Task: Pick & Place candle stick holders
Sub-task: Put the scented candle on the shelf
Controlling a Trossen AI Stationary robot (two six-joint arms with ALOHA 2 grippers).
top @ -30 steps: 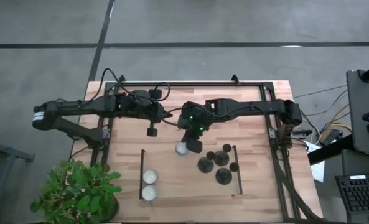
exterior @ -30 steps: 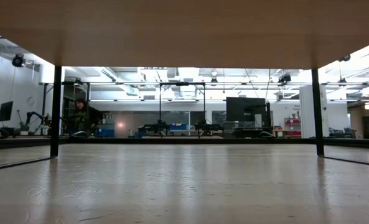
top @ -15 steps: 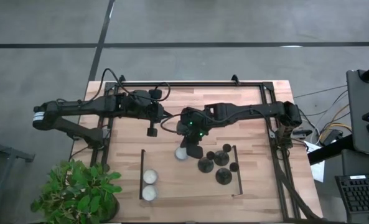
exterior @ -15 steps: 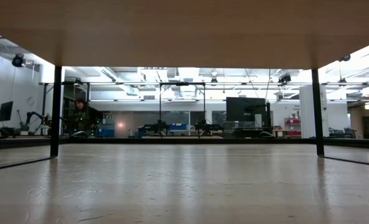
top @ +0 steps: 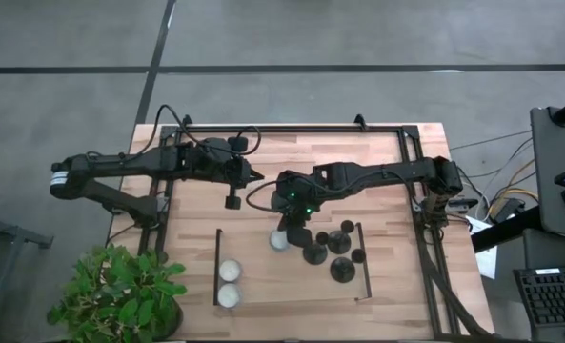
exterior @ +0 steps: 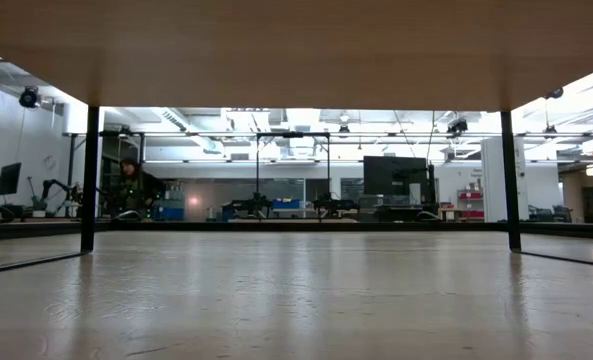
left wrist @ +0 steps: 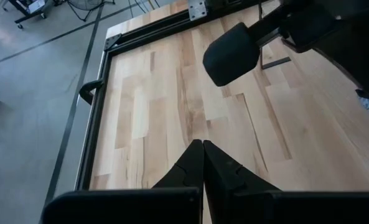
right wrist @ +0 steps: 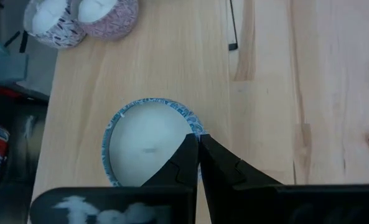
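Note:
Three black candle stick holders (top: 313,252) (top: 339,241) (top: 341,270) stand on their disc bases in a cluster at the table's near right, with three smaller black pieces (top: 358,255) beside them. A white candle in a blue-patterned cup (top: 278,239) (right wrist: 148,149) stands on the table just left of them. My right gripper (top: 288,232) (right wrist: 198,138) is shut, its tips low at that cup's rim. My left gripper (top: 254,176) (left wrist: 202,142) is shut and empty over bare wood at the far left. The low view shows none of these. My right gripper's shut fingertips (right wrist: 190,146) meet the candle cup's rim (right wrist: 195,127) on the side facing the table's far edge. The fingers slant down from the table's far side. The cup stands upright on the table. The tips hide the exact place of contact.
Two more white candles in patterned cups (top: 230,272) (top: 228,295) (right wrist: 47,18) stand at the near left. Thin black rods (top: 216,267) (top: 361,262) lie on the wood on either side of the work area. A black frame (top: 292,129) rims the table. A potted plant (top: 120,291) stands off its near left corner.
My right gripper has gone down and toward the table's near edge, staying at the white candle cup. The cup has slid a little toward the near edge with it and stays upright. The holders have not moved.

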